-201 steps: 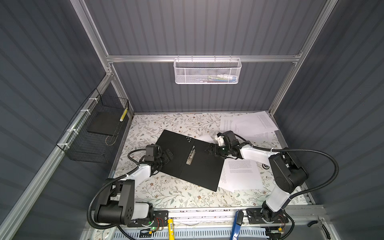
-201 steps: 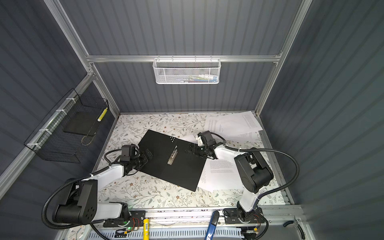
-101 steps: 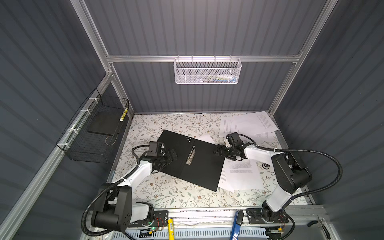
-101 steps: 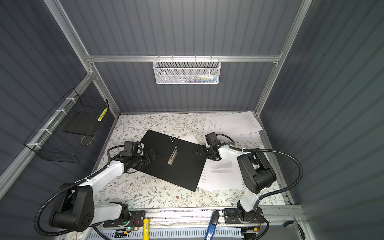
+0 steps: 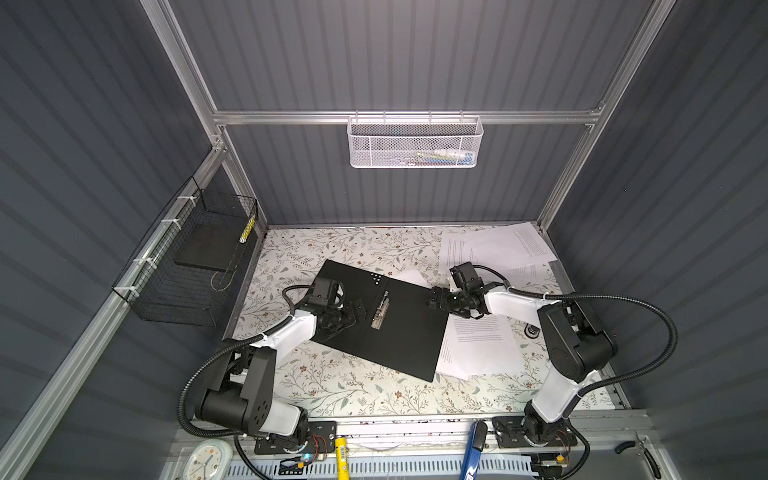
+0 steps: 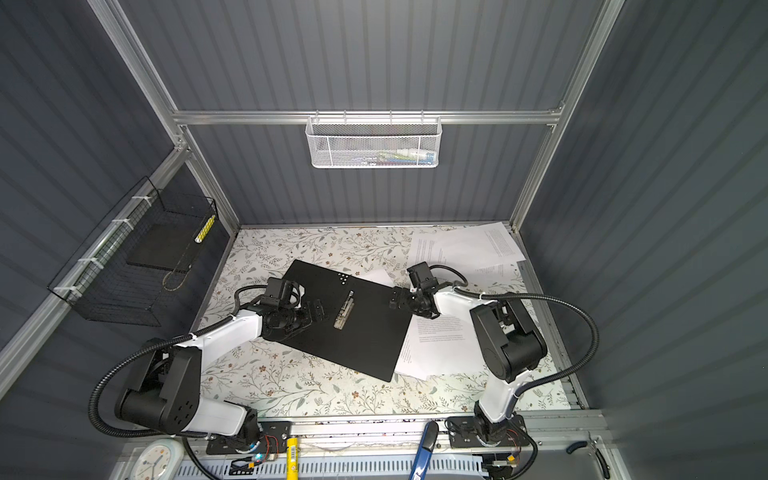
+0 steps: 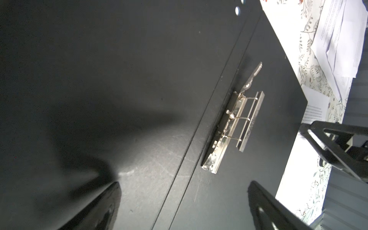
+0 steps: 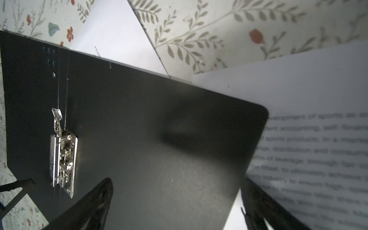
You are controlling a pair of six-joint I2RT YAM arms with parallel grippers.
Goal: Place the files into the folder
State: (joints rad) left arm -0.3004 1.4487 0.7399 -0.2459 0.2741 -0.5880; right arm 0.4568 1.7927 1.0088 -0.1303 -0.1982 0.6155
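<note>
The folder (image 5: 399, 345) (image 6: 361, 336) lies spread open in the middle of the table, black inside up, with a metal clip (image 5: 380, 312) (image 7: 235, 129) (image 8: 63, 157) beside its spine. The files are white printed sheets: several (image 5: 498, 249) (image 6: 461, 249) lie at the back right, and more (image 5: 478, 349) (image 8: 318, 139) are tucked partly under the folder's right edge. My left gripper (image 5: 360, 309) (image 7: 183, 185) hovers open over the folder's left half, close to the clip. At the folder's right edge my right gripper (image 5: 434, 297) (image 8: 176, 181) is open, straddling that edge and a sheet. Neither holds anything.
A black wire basket (image 5: 195, 266) hangs on the left wall and a white mesh basket (image 5: 415, 143) on the rear rail. The floral table cover (image 5: 353, 386) shows in front of the folder. A blue tool (image 5: 473, 449) and a yellow one (image 5: 341, 457) lie on the front rail.
My left gripper has slid right across the folder's left half toward the clip. My right gripper has shifted a little to the right and lower, at the folder's right edge. Both stay open.
</note>
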